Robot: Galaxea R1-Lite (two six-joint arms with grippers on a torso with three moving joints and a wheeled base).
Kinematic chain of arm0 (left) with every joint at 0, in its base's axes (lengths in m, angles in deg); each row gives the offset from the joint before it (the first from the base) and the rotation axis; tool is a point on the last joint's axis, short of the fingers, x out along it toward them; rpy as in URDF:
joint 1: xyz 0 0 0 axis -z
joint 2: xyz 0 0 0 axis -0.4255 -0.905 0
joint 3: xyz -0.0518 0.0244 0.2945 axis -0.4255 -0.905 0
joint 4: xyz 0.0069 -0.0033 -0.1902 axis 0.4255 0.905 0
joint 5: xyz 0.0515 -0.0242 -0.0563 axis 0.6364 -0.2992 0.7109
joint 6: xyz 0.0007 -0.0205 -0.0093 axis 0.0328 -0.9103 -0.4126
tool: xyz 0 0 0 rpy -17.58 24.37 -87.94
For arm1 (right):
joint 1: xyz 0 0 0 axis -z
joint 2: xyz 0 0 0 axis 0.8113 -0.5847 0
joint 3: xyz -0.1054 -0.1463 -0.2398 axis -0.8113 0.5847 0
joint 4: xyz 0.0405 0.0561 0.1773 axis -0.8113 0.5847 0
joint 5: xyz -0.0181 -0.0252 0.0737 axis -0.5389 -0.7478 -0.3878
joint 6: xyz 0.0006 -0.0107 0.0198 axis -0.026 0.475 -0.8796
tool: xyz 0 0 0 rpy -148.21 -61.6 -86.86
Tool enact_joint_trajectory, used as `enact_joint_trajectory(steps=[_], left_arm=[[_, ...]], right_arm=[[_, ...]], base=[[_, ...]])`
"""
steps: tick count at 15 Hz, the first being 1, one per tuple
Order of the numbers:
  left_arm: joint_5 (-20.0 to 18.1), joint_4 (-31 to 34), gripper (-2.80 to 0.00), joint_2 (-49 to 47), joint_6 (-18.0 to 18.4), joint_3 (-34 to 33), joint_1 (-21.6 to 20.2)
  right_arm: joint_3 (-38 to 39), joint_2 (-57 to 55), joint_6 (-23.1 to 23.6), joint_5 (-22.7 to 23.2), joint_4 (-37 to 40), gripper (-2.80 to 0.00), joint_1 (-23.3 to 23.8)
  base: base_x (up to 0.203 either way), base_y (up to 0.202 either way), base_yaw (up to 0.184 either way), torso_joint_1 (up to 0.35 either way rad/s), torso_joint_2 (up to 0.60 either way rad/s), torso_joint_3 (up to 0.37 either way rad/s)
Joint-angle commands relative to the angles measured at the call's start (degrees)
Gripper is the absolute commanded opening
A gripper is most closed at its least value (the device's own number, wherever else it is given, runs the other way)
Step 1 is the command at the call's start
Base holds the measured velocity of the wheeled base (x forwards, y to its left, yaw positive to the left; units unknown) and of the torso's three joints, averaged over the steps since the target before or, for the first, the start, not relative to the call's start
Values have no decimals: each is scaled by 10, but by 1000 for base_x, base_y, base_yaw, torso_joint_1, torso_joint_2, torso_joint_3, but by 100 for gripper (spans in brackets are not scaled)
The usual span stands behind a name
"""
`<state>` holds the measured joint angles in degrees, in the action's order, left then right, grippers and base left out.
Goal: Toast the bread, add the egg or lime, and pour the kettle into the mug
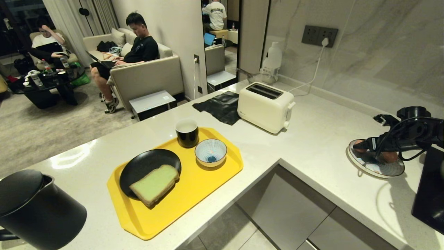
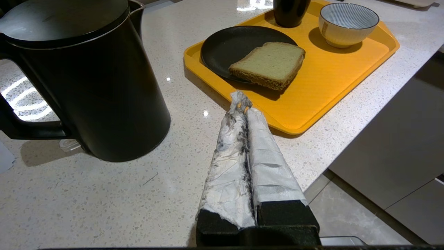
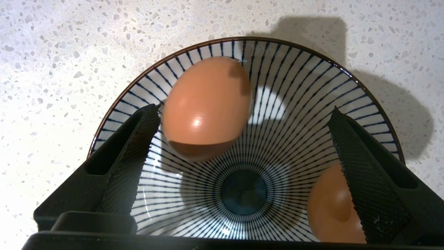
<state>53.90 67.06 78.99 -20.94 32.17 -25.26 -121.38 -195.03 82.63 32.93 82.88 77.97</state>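
The bread (image 1: 155,184) (image 2: 269,64) lies on a black plate (image 1: 138,166) on the yellow tray (image 1: 194,201). The black mug (image 1: 187,133) (image 2: 289,12) stands at the tray's far side. At the near left of the counter stands the kettle (image 1: 31,208) (image 2: 83,80). My right gripper (image 1: 362,145) (image 3: 245,108) hangs open over a striped dish (image 1: 376,166) (image 3: 295,86) holding two eggs. One egg (image 3: 206,104) lies close beside one finger, the other egg (image 3: 327,208) is partly behind the other finger. My left gripper (image 2: 241,102), wrapped in white tape, is shut and empty beside the kettle. No lime shows.
A cream toaster (image 1: 265,106) stands at the back of the counter, plugged into the wall. A small striped bowl (image 1: 210,152) (image 2: 348,24) sits on the tray next to the mug. A dark cloth (image 1: 220,106) lies left of the toaster. People sit on sofas beyond the counter.
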Motion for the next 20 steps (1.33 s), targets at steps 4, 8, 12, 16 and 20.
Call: enact_joint_trajectory(steps=[4,8,12,16,20], left_arm=[[0,0,-280,2,0,0,0],[0,0,-280,2,0,0,0],[0,0,-280,2,0,0,0],[0,0,-280,2,0,0,0],[0,0,-280,2,0,0,0]], right_arm=[[0,0,12,-1,2,0,2],[10,2,15,-17,4,0,2],[28,9,59,-15,2,0,1],[31,14,56,-17,1,0,-3],[35,29,28,-18,3,0,-3]], base=[[0,0,0,0,0,0],[0,0,0,0,0,0],[0,0,0,0,0,0],[0,0,0,0,0,0],[0,0,0,0,0,0]])
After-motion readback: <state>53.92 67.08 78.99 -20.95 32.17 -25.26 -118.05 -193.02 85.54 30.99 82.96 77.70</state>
